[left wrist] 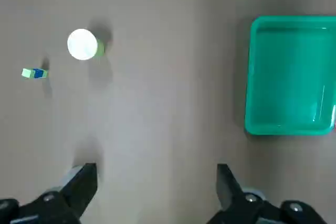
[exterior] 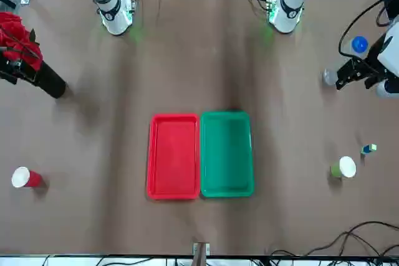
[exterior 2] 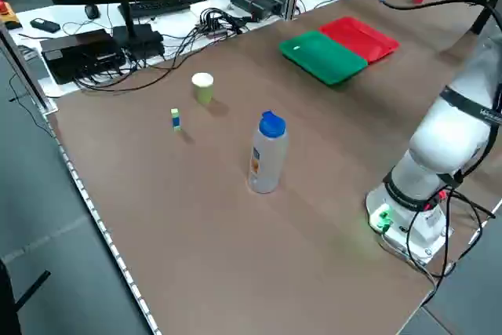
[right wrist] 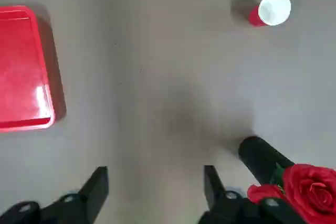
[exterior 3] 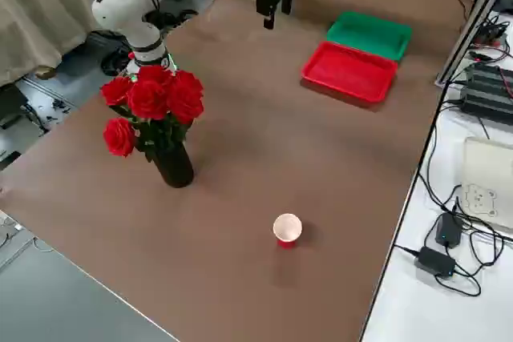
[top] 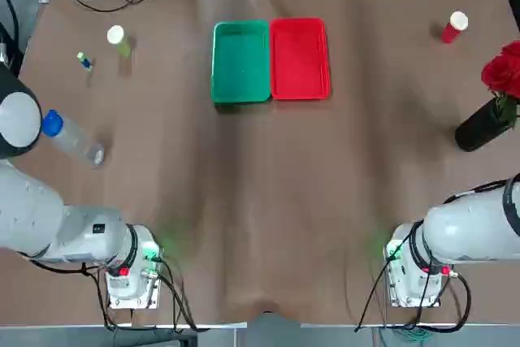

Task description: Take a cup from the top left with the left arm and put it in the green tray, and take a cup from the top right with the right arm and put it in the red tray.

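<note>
Light-green paper cup [top: 116,36] — one, upright, mouth up, white inside and rim; upper left of the top view, standing alone on the brown table [top: 260,201].

Red paper cup [top: 454,26] — one, upright, mouth up, white inside; upper right of the top view, well apart from both trays.

Green tray [top: 240,62] — one, flat rectangular plastic, raised rim, rounded corners; upper centre of the top view, long axis running up and down the frame. Nothing lies in it.

Red tray [top: 300,58] — one, same shape and size, just beside the green tray on its right, long sides parallel and about touching. Nothing lies in it.

Left gripper [left wrist: 155,182] — raised above the table, fingers wide apart, holding nothing; in the left wrist view the light-green cup sits at upper left and the green tray at right. The left arm [top: 49,217] fills the lower left of the top view.

Right gripper [right wrist: 153,182] — raised above the table, fingers wide apart, holding nothing; the red cup shows at upper right of the right wrist view. The right arm [top: 471,233] is at lower right of the top view.

Other items:
- clear plastic bottle [top: 71,137] with blue cap, one, upright — left edge of the top view;
- small green-and-blue block [top: 84,60], one, near the light-green cup;
- red roses [exterior 3: 152,102] in a dark vase [exterior 3: 173,164], right edge of the table.
</note>
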You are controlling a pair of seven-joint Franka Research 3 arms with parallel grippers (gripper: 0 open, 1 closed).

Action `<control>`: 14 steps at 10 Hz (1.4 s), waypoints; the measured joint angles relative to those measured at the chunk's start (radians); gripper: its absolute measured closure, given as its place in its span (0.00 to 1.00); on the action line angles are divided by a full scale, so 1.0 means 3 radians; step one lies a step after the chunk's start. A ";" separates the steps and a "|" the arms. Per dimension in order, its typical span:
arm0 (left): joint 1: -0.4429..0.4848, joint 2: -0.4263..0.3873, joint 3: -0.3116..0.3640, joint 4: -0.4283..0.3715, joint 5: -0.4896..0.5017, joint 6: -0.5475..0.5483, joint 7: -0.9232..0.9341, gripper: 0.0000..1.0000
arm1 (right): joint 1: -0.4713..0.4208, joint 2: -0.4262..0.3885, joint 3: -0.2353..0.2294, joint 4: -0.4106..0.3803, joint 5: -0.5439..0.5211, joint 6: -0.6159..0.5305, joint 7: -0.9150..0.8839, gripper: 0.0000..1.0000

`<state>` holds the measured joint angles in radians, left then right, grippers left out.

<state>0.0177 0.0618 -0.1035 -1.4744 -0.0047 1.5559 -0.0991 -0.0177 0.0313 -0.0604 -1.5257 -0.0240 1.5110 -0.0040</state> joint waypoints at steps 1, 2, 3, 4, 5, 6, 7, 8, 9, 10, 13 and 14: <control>0.0000 0.0000 0.0000 0.0000 0.0000 -0.0003 0.0000 0.00 | 0.0000 -0.0001 0.0002 0.0000 0.0000 0.0000 0.0000 0.15; 0.0000 0.0000 0.0000 0.0000 0.0000 -0.0007 0.0000 0.00 | 0.0000 -0.0003 0.0006 0.0000 0.0001 0.0000 0.0001 0.03; 0.0002 0.0000 0.0001 0.0000 0.0000 -0.0009 0.0000 0.00 | 0.0000 -0.0005 0.0009 0.0000 0.0001 0.0000 0.0001 0.00; 0.0010 0.0000 0.0005 0.0000 0.0000 -0.0010 0.0002 0.00 | 0.0000 -0.0006 0.0011 0.0000 0.0001 0.0001 0.0001 0.00; 0.0029 0.0001 0.0010 0.0000 0.0000 -0.0010 0.0002 0.00 | 0.0000 -0.0006 0.0012 0.0000 0.0001 0.0001 0.0001 0.00; 0.0058 0.0016 0.0022 -0.0004 0.0000 -0.0010 0.0003 0.00 | 0.0000 -0.0006 0.0013 0.0000 0.0001 0.0001 0.0001 0.00; 0.0110 0.0081 0.0029 -0.0009 0.0003 0.0006 0.0003 0.00 | 0.0000 -0.0007 0.0014 0.0001 0.0001 0.0001 0.0001 0.00; 0.0191 0.0201 0.0035 -0.0012 0.0007 0.0111 0.0003 0.00 | -0.0001 -0.0007 0.0015 0.0001 0.0001 0.0001 0.0001 0.00; 0.0281 0.0332 0.0037 -0.0015 0.0007 0.0286 0.0007 0.00 | -0.0001 -0.0007 0.0016 0.0001 0.0001 0.0006 0.0001 0.00; 0.0342 0.0476 0.0039 -0.0019 0.0007 0.0468 0.0008 0.00 | -0.0006 -0.0007 0.0016 0.0000 0.0001 0.0024 0.0001 0.00; 0.0460 0.0945 0.0044 -0.0027 0.0007 0.1055 0.0000 0.00 | -0.0265 0.0264 0.0005 -0.0054 -0.0008 0.0653 0.0008 0.00; 0.0497 0.1089 0.0055 -0.0028 0.0007 0.1195 -0.0011 0.00 | -0.0463 0.0498 -0.0001 -0.0064 -0.0006 0.1052 -0.0002 0.00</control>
<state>0.1668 0.3884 -0.0869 -1.4828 -0.0024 1.9143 -0.1024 -0.1567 0.1805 -0.0606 -1.5450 -0.0259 1.8266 -0.0046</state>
